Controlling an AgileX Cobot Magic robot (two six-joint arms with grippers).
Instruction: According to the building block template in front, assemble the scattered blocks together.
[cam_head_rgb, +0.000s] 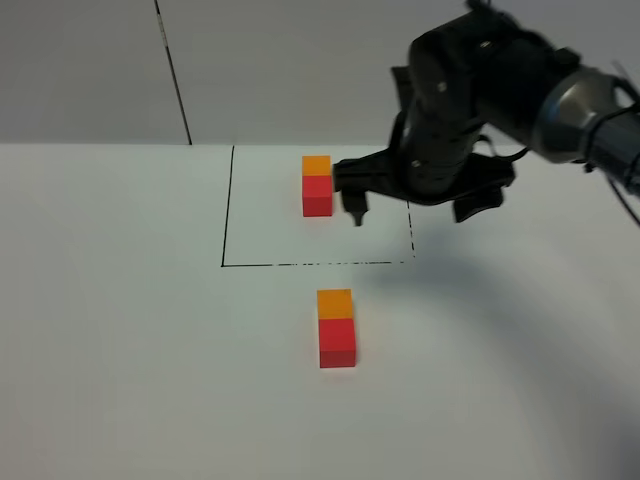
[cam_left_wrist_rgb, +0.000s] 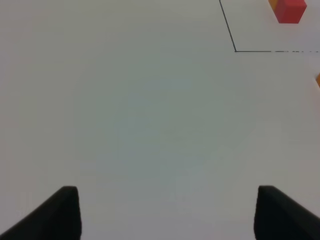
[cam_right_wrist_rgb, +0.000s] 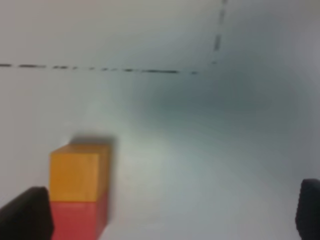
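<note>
The template is an orange cube (cam_head_rgb: 316, 165) joined to a red cube (cam_head_rgb: 317, 195) inside the black drawn square (cam_head_rgb: 300, 264). Outside the square, nearer the front, the scattered orange cube (cam_head_rgb: 335, 303) and red cube (cam_head_rgb: 337, 343) sit touching in a bar. My right gripper (cam_head_rgb: 410, 205) hangs open and empty, raised above the table. In the right wrist view the orange cube (cam_right_wrist_rgb: 80, 172) and red cube (cam_right_wrist_rgb: 77, 220) lie by one fingertip (cam_right_wrist_rgb: 25, 215), with the square's dashed line (cam_right_wrist_rgb: 100, 68) beyond. My left gripper (cam_left_wrist_rgb: 170, 215) is open and empty over bare table, and is out of the exterior high view.
The white table (cam_head_rgb: 120, 350) ends at a far edge against a grey wall with a thin black cable (cam_head_rgb: 172, 70). The left wrist view shows the square's corner (cam_left_wrist_rgb: 235, 50) and the template's red cube (cam_left_wrist_rgb: 290, 11).
</note>
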